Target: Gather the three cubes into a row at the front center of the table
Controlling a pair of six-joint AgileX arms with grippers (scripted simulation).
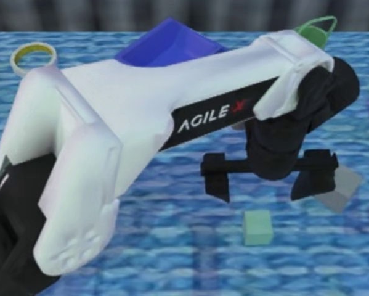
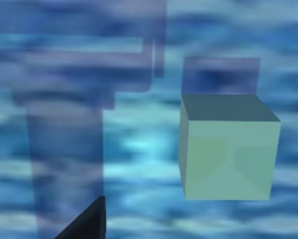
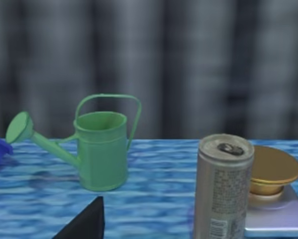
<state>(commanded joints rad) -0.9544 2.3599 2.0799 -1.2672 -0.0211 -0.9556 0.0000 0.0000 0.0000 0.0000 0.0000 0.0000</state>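
My desk [image 1: 172,246] fills the top view, a blue rippled surface like water. Across it, from the lower left toward the upper right, stretches my left arm [image 1: 141,117], white with a black AgileX band, and it hides much of what lies behind. Above its middle a blue bin [image 1: 169,40] shows at the far side of the desk.

My left gripper [image 1: 267,179] hangs over the front centre, a little right of the middle, its two black fingers [image 1: 216,179] spread wide with nothing between them. The grey cube [image 1: 344,188] sits at the right, just beside the gripper's right-hand finger, which overlaps it; I cannot tell whether they touch. The mint-green cube [image 1: 258,227] lies on the desk below the space between the spread fingers, near the front. In the left wrist view that green cube [image 2: 228,149] sits flat on the desk, alone, with a dark fingertip at the picture's edge. The pale pink cube I cannot find in any view.

My right arm is out of the top view; its wrist camera faces the back of the desk, where a green watering can [image 3: 96,149] stands well apart from a silver can [image 3: 223,189]. The silver can sits just in front of a gold-domed bell [image 3: 273,174] on a pale base. Whether the right gripper is open, I cannot tell.

A yellow-rimmed ring [image 1: 31,58] lies at the far left.
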